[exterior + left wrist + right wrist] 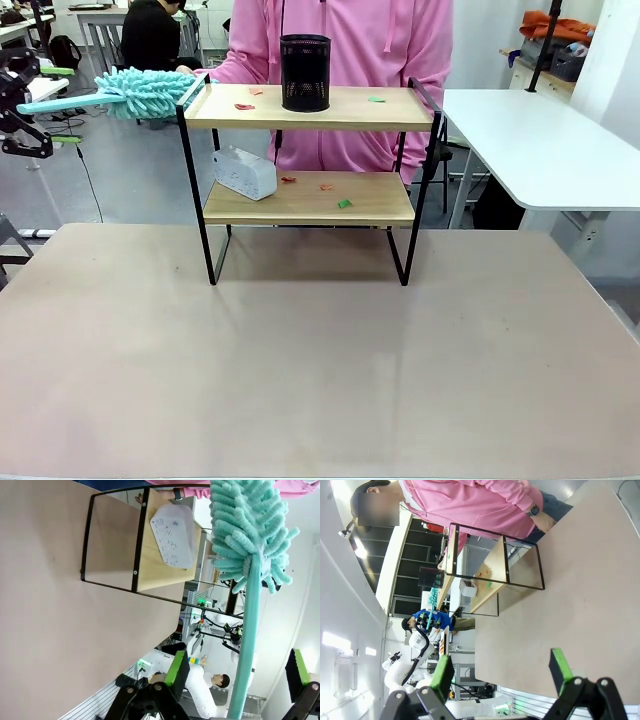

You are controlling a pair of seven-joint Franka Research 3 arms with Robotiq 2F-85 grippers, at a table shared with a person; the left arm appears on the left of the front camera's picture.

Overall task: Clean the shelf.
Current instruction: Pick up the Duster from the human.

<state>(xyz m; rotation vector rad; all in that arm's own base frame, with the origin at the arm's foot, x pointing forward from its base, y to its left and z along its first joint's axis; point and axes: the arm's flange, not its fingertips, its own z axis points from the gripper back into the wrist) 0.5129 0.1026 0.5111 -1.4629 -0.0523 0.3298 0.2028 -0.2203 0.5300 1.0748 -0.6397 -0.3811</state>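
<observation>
Shelf upright, long axis left-right

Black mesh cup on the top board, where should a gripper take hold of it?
Probably the rim, from above: the cup stands upright on the top board of the shelf, mouth open, so one finger can slip inside the wall, one outside.

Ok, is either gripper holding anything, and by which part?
Neither. Left gripper is open around the duster handle, pads clear of it; the person's hand is by its fluffy head, grip hidden. Right gripper open, empty.
</observation>
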